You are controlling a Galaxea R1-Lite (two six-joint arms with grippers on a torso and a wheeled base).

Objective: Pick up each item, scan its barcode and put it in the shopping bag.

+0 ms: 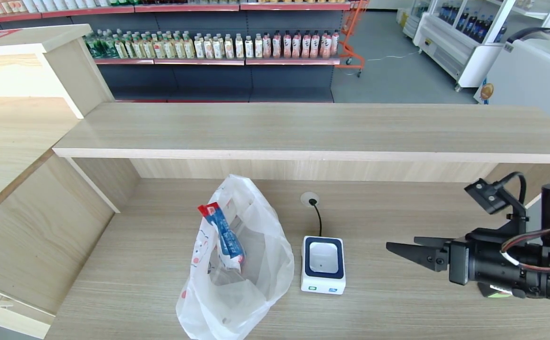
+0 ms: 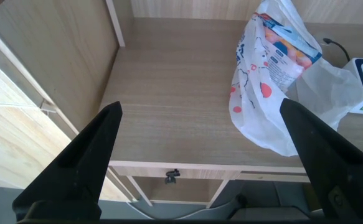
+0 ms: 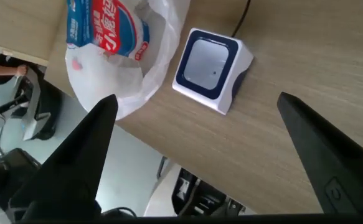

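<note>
Ahead of the right pincer: the scanner [image 1: 323, 264] sits on the worktop [image 1: 421, 212], between this pincer and the shopping bag [image 1: 256, 278]; the bag stands just beside the scanner on its far side.
Right pincer [image 1: 401, 242]: hovers well above the worktop with its jaws spread wide and nothing held.
Left pincer [image 2: 201, 104]: jaws wide apart and empty, with the bag ahead of it and well apart.
Packet [image 1: 222, 233]: red, white and blue, inside the bag and leaning upright; its top corner pokes out of the bag's mouth on the side away from the right pincer.
Task stage: this packet looks done, being already bagged.
Risk, bag: the thin film seems to stand only by its own slump and the packet within, so a brush from either pincer could collapse it or tip the packet out.
Risk, scanner: it lies straight in the right pincer's line to the bag, so a low reach across could shove it or tug its cable [image 1: 317, 217].
Risk, snag: the open pointed fingertips could catch in loose film at the bag's mouth and drag the whole bag along the worktop.
</note>
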